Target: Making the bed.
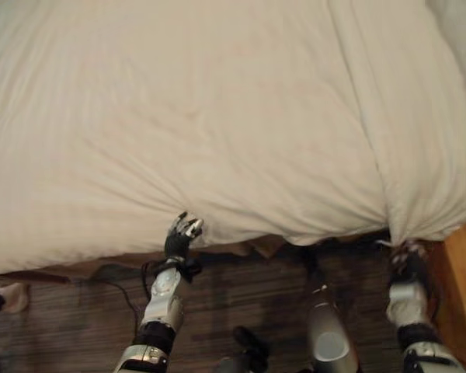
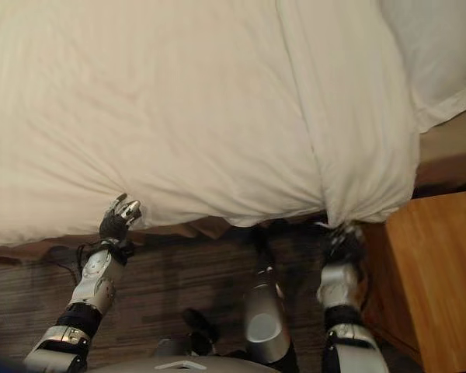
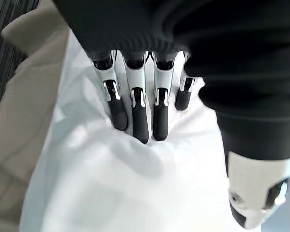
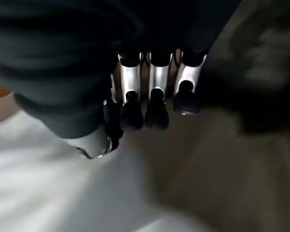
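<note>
1. The white duvet (image 1: 217, 124) is lying spread across the bed, its near edge hanging over the side toward me above the dark wood-grain floor (image 1: 241, 303).
2. My left hand (image 1: 183, 233) is reaching up at that near edge. In the left wrist view my fingers (image 3: 135, 111) are lying fairly straight and close together in a row, dark tips pressing into the white cloth and dimpling it; the thumb (image 3: 258, 193) is standing apart from them, off the cloth (no pinch visible, nothing curled round the fabric).
3. My right hand (image 1: 408, 260) is sitting at the duvet's near right corner (image 1: 404, 225), where the cloth is gathering into a bunched point just above the hand.
4. In the right wrist view my right fingers (image 4: 154, 96) are showing as a close row with tips bent toward pale fabric, the thumb beside them. I cannot tell whether they are actually clamping the corner; the picture there is dark.
5. The head views are giving the overall layout: the duvet is fairly smooth, with one long crease running down to the right corner.
6. The right eye view is adding a wooden nightstand (image 2: 439, 272) right of my right arm and a further white layer (image 2: 435, 62) at the upper right.
7. The left wrist view is adding a beige layer (image 3: 24, 121) beside the white duvet.
</note>
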Tool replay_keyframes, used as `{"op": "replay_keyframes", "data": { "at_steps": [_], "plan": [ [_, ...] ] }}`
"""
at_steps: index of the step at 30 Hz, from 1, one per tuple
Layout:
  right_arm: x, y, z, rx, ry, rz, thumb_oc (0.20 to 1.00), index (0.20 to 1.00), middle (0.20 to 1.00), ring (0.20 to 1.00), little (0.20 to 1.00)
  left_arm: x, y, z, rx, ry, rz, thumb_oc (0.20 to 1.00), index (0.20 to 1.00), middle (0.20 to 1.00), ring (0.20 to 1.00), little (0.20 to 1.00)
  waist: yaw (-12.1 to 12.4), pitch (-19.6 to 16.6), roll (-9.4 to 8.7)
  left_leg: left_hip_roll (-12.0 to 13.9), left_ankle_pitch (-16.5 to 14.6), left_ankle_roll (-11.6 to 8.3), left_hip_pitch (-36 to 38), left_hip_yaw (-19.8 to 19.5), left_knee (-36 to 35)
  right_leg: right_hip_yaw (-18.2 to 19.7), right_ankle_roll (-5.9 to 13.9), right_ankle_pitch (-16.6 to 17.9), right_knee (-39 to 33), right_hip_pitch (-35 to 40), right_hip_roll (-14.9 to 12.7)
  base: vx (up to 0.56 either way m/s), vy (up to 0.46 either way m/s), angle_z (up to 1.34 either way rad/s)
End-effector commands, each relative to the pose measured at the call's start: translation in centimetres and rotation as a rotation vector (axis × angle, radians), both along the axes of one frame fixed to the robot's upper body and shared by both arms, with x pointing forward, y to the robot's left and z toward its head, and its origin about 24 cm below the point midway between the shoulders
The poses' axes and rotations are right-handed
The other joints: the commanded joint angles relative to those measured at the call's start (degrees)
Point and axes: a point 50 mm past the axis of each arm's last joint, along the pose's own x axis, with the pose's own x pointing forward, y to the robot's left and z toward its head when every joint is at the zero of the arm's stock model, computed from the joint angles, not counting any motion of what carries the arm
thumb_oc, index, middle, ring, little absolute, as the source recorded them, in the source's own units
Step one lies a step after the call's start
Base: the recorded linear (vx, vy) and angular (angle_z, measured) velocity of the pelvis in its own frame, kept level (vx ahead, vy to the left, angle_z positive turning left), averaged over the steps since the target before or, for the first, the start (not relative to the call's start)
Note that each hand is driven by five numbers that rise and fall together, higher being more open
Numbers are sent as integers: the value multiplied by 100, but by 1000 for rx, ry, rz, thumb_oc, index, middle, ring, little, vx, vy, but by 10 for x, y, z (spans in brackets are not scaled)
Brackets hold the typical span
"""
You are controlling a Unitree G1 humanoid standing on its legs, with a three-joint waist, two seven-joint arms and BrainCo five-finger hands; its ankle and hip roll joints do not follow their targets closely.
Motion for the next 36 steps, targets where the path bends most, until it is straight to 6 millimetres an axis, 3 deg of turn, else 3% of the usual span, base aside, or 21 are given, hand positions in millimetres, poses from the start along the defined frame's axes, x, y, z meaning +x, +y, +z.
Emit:
{"op": "replay_keyframes", "data": {
  "at_steps": [1, 2, 3, 4, 5, 6, 7, 8, 10, 12, 13, 16, 22, 26, 29, 36],
  "plan": [
    [-37, -3, -21, -31, 118, 60, 200, 200, 200, 200, 200, -12, -15, -22, -15, 102, -74, 1000, 1000, 1000, 1000, 1000, -376, -532, -451, -207, -731, 392, 422, -575, 1105, -611, 201, -60, -226, -142, -53, -233, 157, -15],
    [-57, 6, -34, -37, 209, 127, 200, 200, 200, 200, 200, -16, -14, -26, -3, 129, -91, 1000, 1000, 1000, 1000, 1000, -467, -661, -660, -316, -1016, 512, 862, -461, 372, -729, 445, 86, -284, -94, -74, -184, 91, 4],
    [-57, 7, -34, -36, 209, 128, 200, 200, 200, 200, 200, -16, -14, -26, -2, 130, -90, 1000, 1000, 1000, 1000, 1000, -478, -680, -704, -363, -963, 515, 866, -465, 326, -715, 443, 105, -292, -103, -111, -261, 151, 10],
    [-64, 13, -38, -48, 237, 164, 884, 884, 884, 884, 884, -16, -13, -25, 21, 133, -92, 1000, 1000, 1000, 1000, 1000, -508, -692, -803, -336, -992, 555, 987, -406, 87, -780, 558, 244, -292, -108, -123, -228, 90, -5],
    [-67, 23, -40, -51, 245, 208, 1000, 1000, 1000, 1000, 1000, -17, -11, -26, 40, 146, -99, 1000, 1000, 1000, 1000, 1000, -546, -753, -958, -377, -813, 525, 1105, -323, -270, -902, 558, 405, -306, -185, -144, -300, 128, 4],
    [-65, 34, -40, -57, 236, 268, 1000, 1000, 1000, 1000, 1000, -18, -8, -25, 72, 146, -110, 1000, 1000, 1000, 1000, 1000, -501, -767, -1029, -310, -746, 506, 1194, -247, -473, -1087, 558, 465, -304, -203, -79, -425, 18, 17],
    [-56, 56, -35, -83, 189, 378, 1000, 1000, 1000, 1000, 1000, -30, -2, -30, 141, 187, -122, 1000, 1000, 1000, 1000, 1000, -450, -821, -1274, -113, -360, 368, 1415, -23, -1003, -1527, 558, 816, -295, -240, -76, -405, -1, 14],
    [-53, 60, -33, -110, 180, 430, 1000, 1000, 1000, 1000, 1000, -34, 3, -32, 162, 200, -116, 1000, 1000, 1000, 1000, 1000, -384, -816, -1324, -96, -237, 372, 1473, 15, -1154, -1658, 558, 876, -293, -219, -76, -320, -30, -24],
    [-50, 68, -27, -127, 144, 478, 1000, 1000, 1000, 1000, 1000, -42, 8, -36, 171, 226, -106, 1000, 1000, 1000, 1000, 1000, -363, -839, -1400, -58, -122, 353, 1544, 36, -1270, -1753, 558, 917, -232, -134, -74, -230, 46, -63],
    [-44, 85, -20, -157, 91, 580, 1000, 1000, 1000, 1000, 1000, -60, 17, -43, 198, 275, -128, 1000, 1000, 1000, 1000, 1000, -99, -980, -1558, -200, 43, 516, 1547, 36, -1545, -1759, 558, 761, 196, 278, -197, -359, 156, -12],
    [-44, 85, -20, -157, 91, 581, 1000, 1000, 1000, 1000, 1000, -60, 17, -43, 199, 276, -127, 1000, 1000, 1000, 1000, 1000, -96, -977, -1563, -202, 42, 518, 1560, 40, -1551, -1755, 558, 756, 201, 284, -197, -289, 139, -2],
    [-26, 104, -1, -239, -12, 711, 1000, 1000, 1000, 1000, 1000, -77, 26, -38, 245, 265, -155, 1000, 1000, 1000, 1000, 1000, 331, -1146, -1678, -280, 312, 706, 1420, 120, -1789, -1650, 558, 609, 970, 925, -280, -315, 133, -18],
    [-14, 120, 11, -334, -72, 823, 1000, 1000, 1000, 1000, 1000, -76, 29, -26, 293, 217, -199, 1000, 1000, 1000, 1000, 1000, 625, -1228, -1621, -250, 532, 830, 1147, 212, -1838, -1475, 558, 592, 1554, 1266, -160, -210, 105, -22],
    [-14, 130, 10, -356, -72, 895, 1000, 1000, 1000, 1000, 1000, -73, 25, -17, 318, 167, -225, 1000, 1000, 1000, 1000, 1000, 823, -1332, -1696, -317, 592, 846, 1029, 418, -1849, -1619, 558, 621, 1035, 1738, -295, -94, 31, -23],
    [-15, 137, 7, -390, -62, 954, 1000, 1000, 1000, 1000, 1000, -65, 28, -2, 371, 95, -199, 1000, 1000, 1000, 1000, 1000, 965, -1414, -1654, -204, 749, 759, 896, 593, -1834, -1710, 558, 545, 559, 1937, -373, -82, 15, -48],
    [-17, 144, 4, -448, -42, 1019, 1000, 1000, 1000, 1000, 1000, -49, 33, 29, 466, -54, -148, 1000, 1000, 1000, 1000, 1000, 1039, -1539, -1648, -83, 891, 654, 823, 638, -1855, -1875, 558, 395, 123, 2168, -429, -37, -25, -29]
  ]
}}
